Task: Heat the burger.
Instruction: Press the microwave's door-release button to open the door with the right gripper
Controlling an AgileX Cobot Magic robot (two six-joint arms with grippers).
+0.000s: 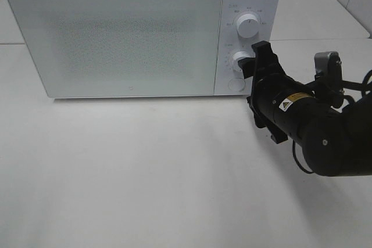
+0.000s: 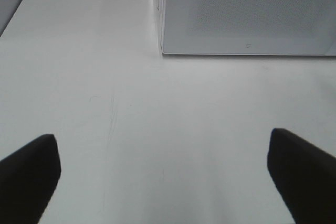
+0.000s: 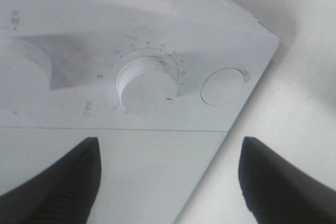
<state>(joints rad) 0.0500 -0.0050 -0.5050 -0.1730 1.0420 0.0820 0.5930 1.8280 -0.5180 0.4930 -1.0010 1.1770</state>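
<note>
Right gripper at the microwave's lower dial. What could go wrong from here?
1. The right gripper is open, and the round button sits close beside the lower dial. A skewed close might catch the button or slip off the dial.
2. The microwave door is shut and opaque, and no burger shows in any view, so it might run empty.

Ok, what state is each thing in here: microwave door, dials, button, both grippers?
Microwave door: shut; frosted, inside not visible.
Upper dial: untouched, setting unreadable.
Lower dial: not gripped, setting unreadable.
Round button: untouched.
Left gripper: open, empty, above the table.
Right gripper: open, empty, facing the lower dial.
Burger: not in view.
</note>
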